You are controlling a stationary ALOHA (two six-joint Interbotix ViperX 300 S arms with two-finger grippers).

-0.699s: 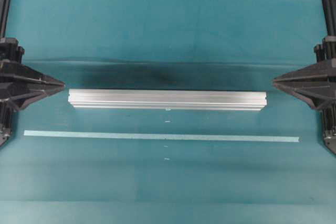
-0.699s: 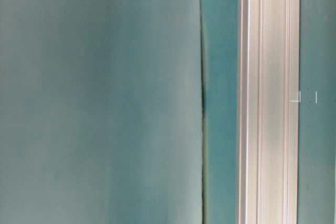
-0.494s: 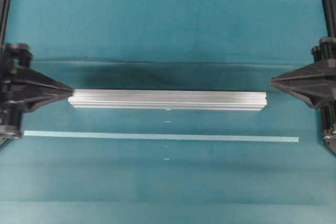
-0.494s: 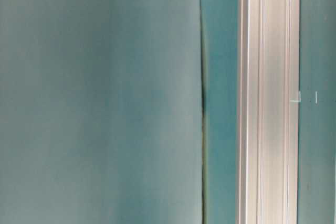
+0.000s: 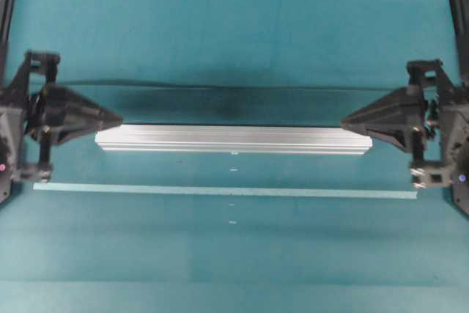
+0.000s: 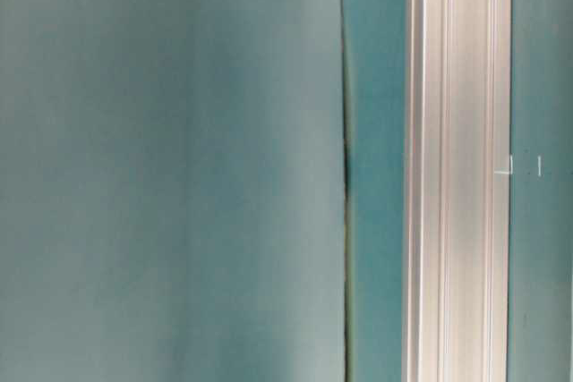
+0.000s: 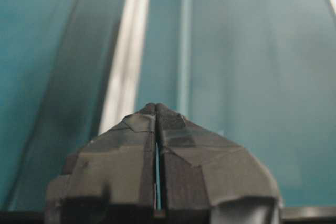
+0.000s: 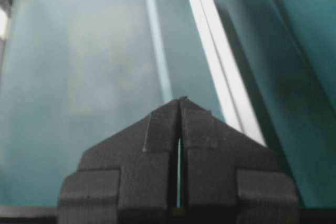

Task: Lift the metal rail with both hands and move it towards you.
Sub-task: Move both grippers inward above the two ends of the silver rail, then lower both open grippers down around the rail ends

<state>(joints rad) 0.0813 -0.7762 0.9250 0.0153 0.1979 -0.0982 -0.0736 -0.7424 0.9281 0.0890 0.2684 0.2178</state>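
Silver metal rail lies flat on the teal cloth, between my two pinched-shut grippers.
My left gripper and right gripper hold nothing, tips over the rail's ends; a thin pale tape strip lies parallel, near the rail's front side.

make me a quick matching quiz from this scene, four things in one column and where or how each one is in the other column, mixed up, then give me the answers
Things:
1. rail
2. tape strip
3. left claw
4. right claw

Places or states:
A. shut, tip at the rail's right end in the overhead view
B. thin and pale, lying nearer the bottom edge of the overhead view than the rail
C. shut, tip at the rail's left end in the overhead view
D. silver and grooved, lying flat between the two claws

Pairs: 1-D, 2-B, 3-C, 4-A
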